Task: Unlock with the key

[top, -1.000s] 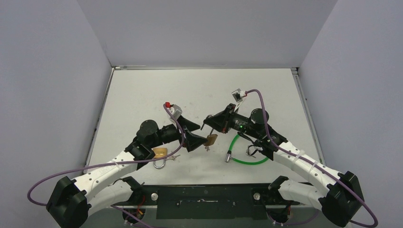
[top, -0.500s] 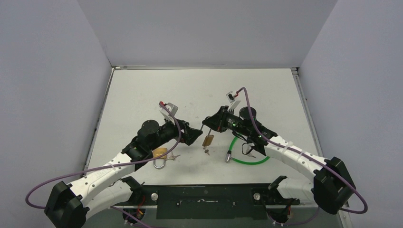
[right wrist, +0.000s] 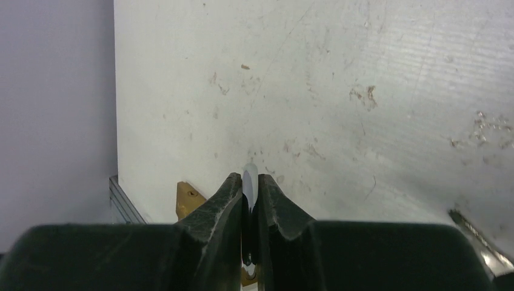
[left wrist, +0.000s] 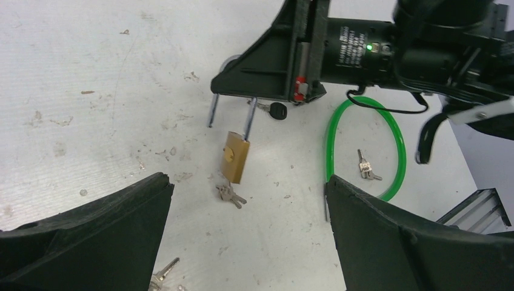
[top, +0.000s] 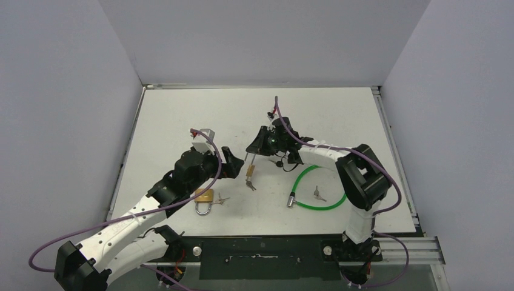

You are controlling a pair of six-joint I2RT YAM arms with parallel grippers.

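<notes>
A small brass padlock (top: 250, 171) (left wrist: 236, 156) hangs above the table by its silver shackle (left wrist: 249, 118). My right gripper (top: 251, 149) (left wrist: 254, 85) (right wrist: 249, 179) is shut on that shackle. One shackle leg (left wrist: 211, 113) stands free of the body. A bunch of keys (left wrist: 231, 194) (top: 250, 185) shows right under the body's lower end. My left gripper (top: 234, 162) (left wrist: 247, 200) is wide open just left of the padlock, holding nothing.
A second brass padlock (top: 204, 197) lies on the table by the left arm, with keys (top: 223, 199) beside it. A green cable loop (top: 315, 189) (left wrist: 363, 145) lies to the right with keys (top: 318, 194) (left wrist: 365, 170) inside it. A black-headed key (left wrist: 276, 111) lies to the right of the held lock.
The right gripper has carried the hanging padlock left and further back. The left gripper, open throughout, has drawn back left from around the padlock's body.
</notes>
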